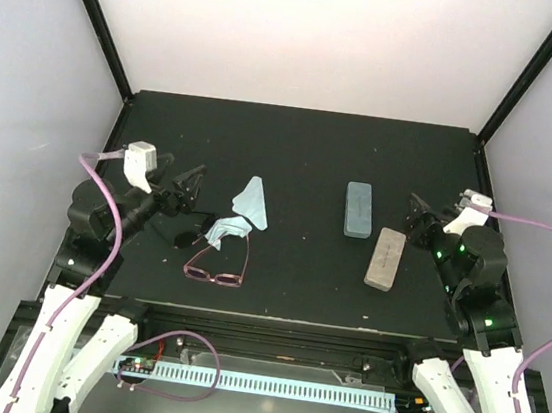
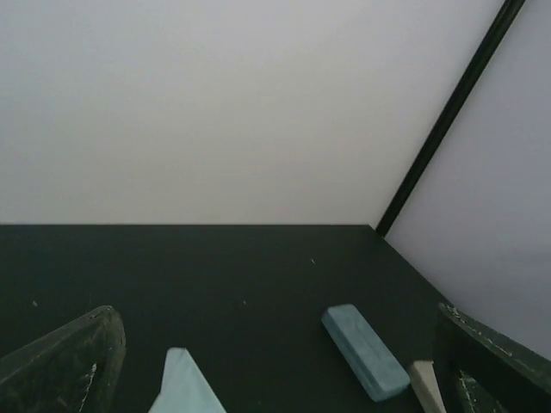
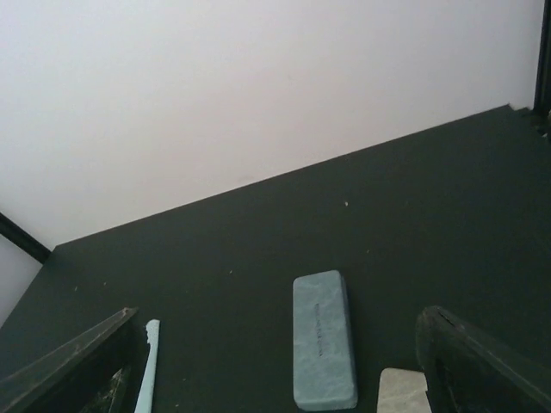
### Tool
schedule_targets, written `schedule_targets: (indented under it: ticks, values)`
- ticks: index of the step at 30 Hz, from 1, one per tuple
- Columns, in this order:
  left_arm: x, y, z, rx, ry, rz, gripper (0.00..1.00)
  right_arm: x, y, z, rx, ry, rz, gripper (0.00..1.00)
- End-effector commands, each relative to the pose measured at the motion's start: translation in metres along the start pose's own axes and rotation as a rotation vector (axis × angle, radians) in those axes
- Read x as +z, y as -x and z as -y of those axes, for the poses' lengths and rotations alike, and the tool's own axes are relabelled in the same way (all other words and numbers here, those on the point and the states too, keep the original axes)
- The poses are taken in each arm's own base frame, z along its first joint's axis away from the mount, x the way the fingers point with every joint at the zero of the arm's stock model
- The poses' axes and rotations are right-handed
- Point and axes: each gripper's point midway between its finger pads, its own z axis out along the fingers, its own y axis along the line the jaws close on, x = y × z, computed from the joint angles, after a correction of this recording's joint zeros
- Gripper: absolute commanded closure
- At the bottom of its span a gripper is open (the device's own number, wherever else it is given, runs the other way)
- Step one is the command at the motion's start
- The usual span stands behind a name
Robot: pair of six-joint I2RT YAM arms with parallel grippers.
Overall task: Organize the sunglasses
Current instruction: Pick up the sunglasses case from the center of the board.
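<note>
Sunglasses with a pink frame lie on the worktop, just beside a blue cloth. The black pair sits just left of them, hard to make out. Left hand and right hand hover spread and empty. The blue case bears embossed writing, too faint to read.

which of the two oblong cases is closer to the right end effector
The beige oblong case, lying slightly tilted just beside the right end effector; the blue-grey oblong case sits farther off to the left.
</note>
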Motion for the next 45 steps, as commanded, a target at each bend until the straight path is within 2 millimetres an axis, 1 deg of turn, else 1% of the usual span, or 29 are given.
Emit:
schedule_targets:
  ticks: [1,3,7,12,17,19,22,24,26,29,35,38,42,45]
  values:
    - [0.002,-0.021,0.007,-0.066,-0.076,-0.080,0.03,0.005,-0.020,-0.004,0.054,0.052,-0.082,0.14]
    - [0.002,-0.030,0.008,-0.084,-0.094,-0.103,0.02,0.008,-0.027,-0.005,0.063,0.067,-0.108,0.13]
    - [-0.001,-0.043,0.020,-0.112,-0.178,-0.151,0.01,0.018,-0.049,-0.019,0.037,0.154,-0.231,0.09]
    - [-0.007,-0.058,0.030,-0.169,-0.267,-0.148,0.01,0.045,-0.082,-0.013,0.058,0.140,-0.350,0.07]
    - [-0.015,-0.078,0.032,-0.191,-0.303,-0.169,0.01,0.074,-0.128,-0.003,0.046,0.059,-0.473,0.03]
    - [-0.018,-0.086,0.031,-0.201,-0.306,-0.189,0.01,0.084,-0.149,-0.003,-0.003,0.013,-0.524,0.01]
    - [-0.019,-0.093,0.031,-0.211,-0.311,-0.202,0.01,0.098,-0.180,-0.005,-0.095,-0.053,-0.605,0.00]
    - [-0.020,-0.095,0.031,-0.217,-0.313,-0.205,0.01,0.109,-0.198,-0.004,-0.165,-0.107,-0.647,0.00]
    - [-0.020,-0.097,0.030,-0.223,-0.310,-0.203,0.01,0.118,-0.210,0.002,-0.227,-0.173,-0.672,0.00]
    - [-0.017,-0.099,0.027,-0.235,-0.302,-0.204,0.01,0.133,-0.224,0.012,-0.292,-0.259,-0.703,0.00]
    - [-0.010,-0.104,0.022,-0.248,-0.294,-0.224,0.01,0.153,-0.235,0.026,-0.335,-0.361,-0.708,0.00]
    - [-0.007,-0.105,0.021,-0.248,-0.290,-0.232,0.01,0.164,-0.242,0.028,-0.346,-0.383,-0.718,0.00]
    - [-0.002,-0.108,0.018,-0.253,-0.286,-0.241,0.01,0.185,-0.254,0.023,-0.348,-0.388,-0.741,0.00]
    - [0.000,-0.110,0.017,-0.260,-0.281,-0.250,0.01,0.196,-0.262,0.024,-0.333,-0.409,-0.752,0.02]
